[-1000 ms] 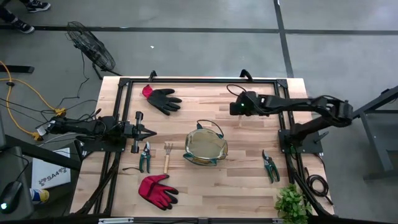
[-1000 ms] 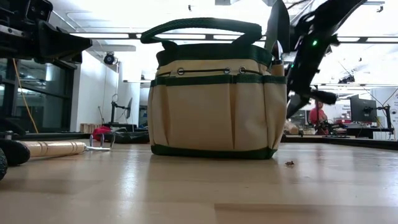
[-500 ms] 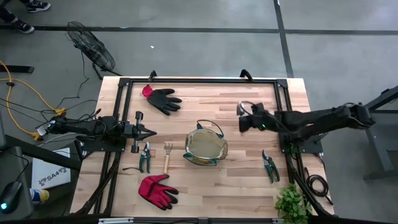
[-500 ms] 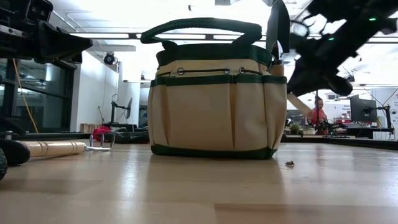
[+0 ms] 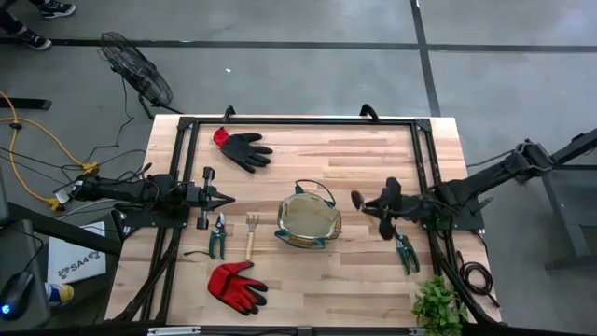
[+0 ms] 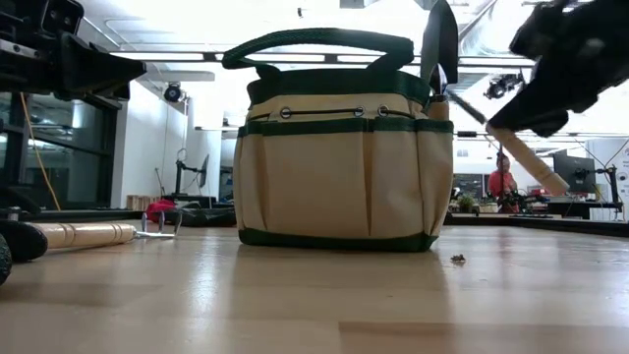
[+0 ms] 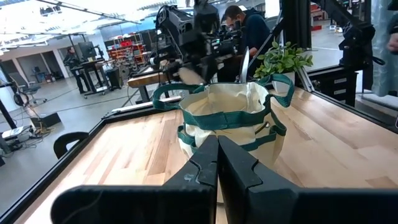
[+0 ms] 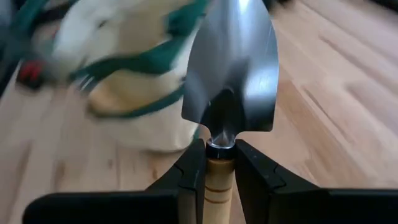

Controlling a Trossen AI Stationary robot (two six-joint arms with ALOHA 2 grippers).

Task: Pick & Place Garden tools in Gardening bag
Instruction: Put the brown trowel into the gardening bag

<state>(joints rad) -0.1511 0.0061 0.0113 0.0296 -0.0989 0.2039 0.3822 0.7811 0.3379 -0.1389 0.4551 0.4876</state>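
Wooden desk point(image 5: 373, 271), bag point(image 5: 309, 220) at frame centre. Right gripper point(image 5: 384, 207) just right of the bag, jaws clamped on a trowel point(image 8: 231, 74) by its wooden handle, blade pointing at the bag. Left gripper point(image 5: 224, 198) parked at mid-left, jaws closed, empty. Pruners point(image 5: 405, 249) lie lower right, near the plant point(image 5: 438, 303).

Beside the olive-tan gardening bag point(image 6: 339, 162), banded in dark green, a silver trowel point(image 8: 231, 68) with a pale wooden handle is seen. Near the bag, green-handled pruners point(image 5: 216, 236), a wooden-handled fork point(image 5: 251, 234), a red glove point(image 5: 237, 286) and a black-and-red glove point(image 5: 242, 148) are shown on light striped wood.
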